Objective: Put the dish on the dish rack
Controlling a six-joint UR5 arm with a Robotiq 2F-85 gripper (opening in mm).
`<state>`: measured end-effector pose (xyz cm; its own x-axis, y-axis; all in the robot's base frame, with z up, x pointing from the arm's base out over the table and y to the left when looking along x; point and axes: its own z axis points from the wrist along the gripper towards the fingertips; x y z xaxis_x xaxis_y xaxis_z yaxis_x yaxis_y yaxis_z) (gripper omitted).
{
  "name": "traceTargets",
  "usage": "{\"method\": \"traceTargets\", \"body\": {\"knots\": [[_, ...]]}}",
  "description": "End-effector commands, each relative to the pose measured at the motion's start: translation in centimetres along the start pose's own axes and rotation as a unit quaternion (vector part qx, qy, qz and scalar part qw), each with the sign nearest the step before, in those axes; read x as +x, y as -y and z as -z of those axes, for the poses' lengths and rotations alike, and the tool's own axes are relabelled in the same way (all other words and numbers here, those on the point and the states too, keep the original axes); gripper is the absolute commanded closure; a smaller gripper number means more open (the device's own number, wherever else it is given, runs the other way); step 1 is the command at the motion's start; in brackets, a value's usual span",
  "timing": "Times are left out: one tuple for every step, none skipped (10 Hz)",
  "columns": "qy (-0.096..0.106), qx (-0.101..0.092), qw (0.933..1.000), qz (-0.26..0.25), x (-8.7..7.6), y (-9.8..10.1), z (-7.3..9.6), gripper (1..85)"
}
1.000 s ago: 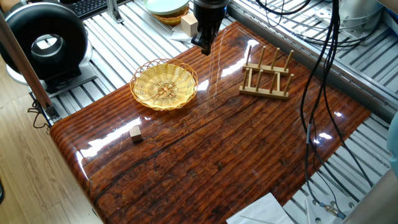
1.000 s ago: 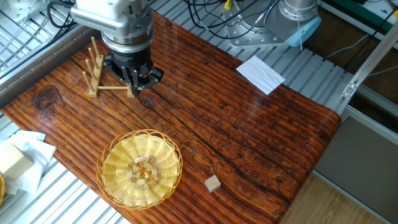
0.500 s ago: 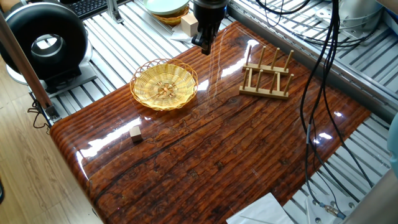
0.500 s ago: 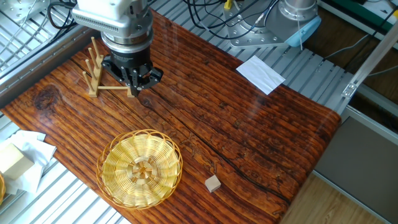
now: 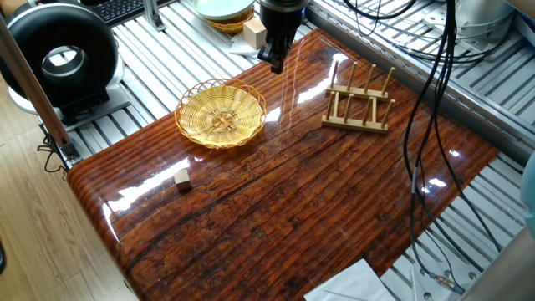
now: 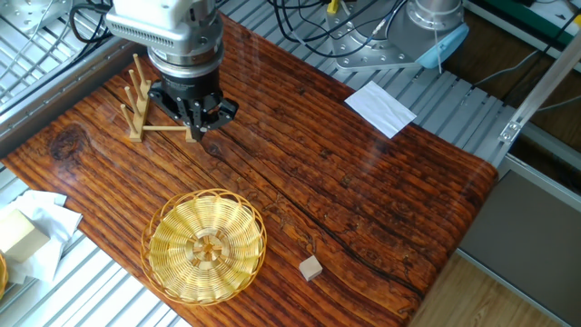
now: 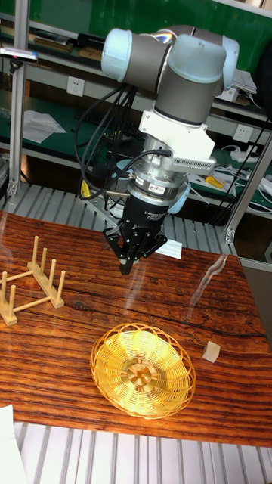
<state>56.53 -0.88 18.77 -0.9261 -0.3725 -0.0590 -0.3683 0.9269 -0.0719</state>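
Note:
The dish is a golden woven wicker plate lying flat on the glossy wooden table, also seen in the other fixed view and the tall view. The dish rack is light wood with upright pegs and stands apart from the dish near the table's far edge. Nothing rests on the rack. My gripper hangs above the table between dish and rack. Its fingers meet at a point and hold nothing.
A small wooden cube lies on the table in front of the dish. A pale bowl in a darker basket and a wooden block sit off the table's end. White paper lies beside it. Cables hang over the right side.

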Motion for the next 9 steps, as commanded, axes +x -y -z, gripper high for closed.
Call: {"method": "traceTargets", "body": {"knots": [[0.002,-0.007,1.0000,-0.002,-0.1,-0.3,0.1,84.7],[0.003,-0.008,1.0000,-0.002,-0.1,-0.3,0.1,84.7],[0.000,-0.008,1.0000,-0.004,0.0,-0.4,0.1,84.7],[-0.001,-0.008,1.0000,-0.006,0.0,-0.3,0.1,84.7],[0.000,-0.010,0.9999,-0.010,0.0,-0.4,0.2,84.7],[0.003,-0.010,0.9999,-0.013,-0.2,-0.4,0.4,84.7],[0.006,-0.007,0.9999,-0.014,-0.4,-0.2,0.9,84.7],[0.011,-0.012,0.9997,-0.018,-0.7,-0.3,1.1,84.7],[0.017,-0.012,0.9996,-0.020,-1.0,-0.3,1.0,84.7]]}}
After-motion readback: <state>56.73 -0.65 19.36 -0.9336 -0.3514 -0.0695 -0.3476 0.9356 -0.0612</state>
